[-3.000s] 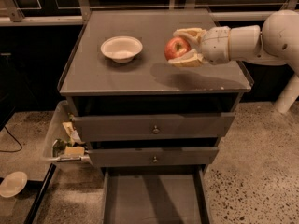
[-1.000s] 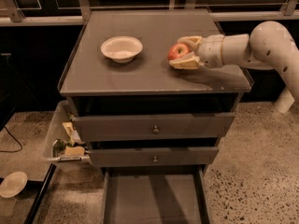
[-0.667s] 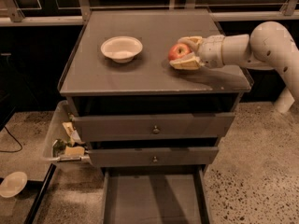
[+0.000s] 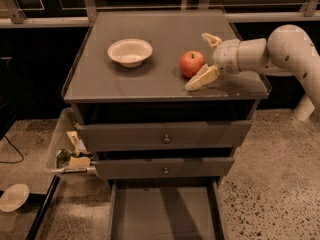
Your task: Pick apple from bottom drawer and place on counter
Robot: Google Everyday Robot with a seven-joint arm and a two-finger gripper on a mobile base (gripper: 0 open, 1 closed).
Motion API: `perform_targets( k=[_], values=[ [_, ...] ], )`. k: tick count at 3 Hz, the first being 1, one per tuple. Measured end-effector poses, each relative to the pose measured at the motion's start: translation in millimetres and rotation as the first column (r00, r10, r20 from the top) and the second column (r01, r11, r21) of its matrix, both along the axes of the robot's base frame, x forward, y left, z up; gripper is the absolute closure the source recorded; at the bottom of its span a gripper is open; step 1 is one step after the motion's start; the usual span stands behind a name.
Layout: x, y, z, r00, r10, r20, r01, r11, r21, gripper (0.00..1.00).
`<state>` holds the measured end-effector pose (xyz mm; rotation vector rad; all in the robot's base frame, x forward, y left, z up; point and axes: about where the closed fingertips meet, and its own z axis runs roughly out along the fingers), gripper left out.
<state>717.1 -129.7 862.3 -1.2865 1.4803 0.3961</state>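
Where a second ago I had the round red apple pinched, my gripper now has its pale wedge-shaped fingers spread, one behind the fruit and one in front. The apple sits on the matte grey counter, right of the shallow white bowl. Below, the flat-floored bottom drawer stands pulled out.

No readable text, not on the end effector above the counter.
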Motion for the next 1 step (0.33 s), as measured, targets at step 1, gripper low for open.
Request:
perform_targets(
  k=[1],
  values=[
    [0.0, 0.0, 0.0, 1.0, 0.0, 0.0, 0.0, 1.0, 0.0, 0.0]
  ],
)
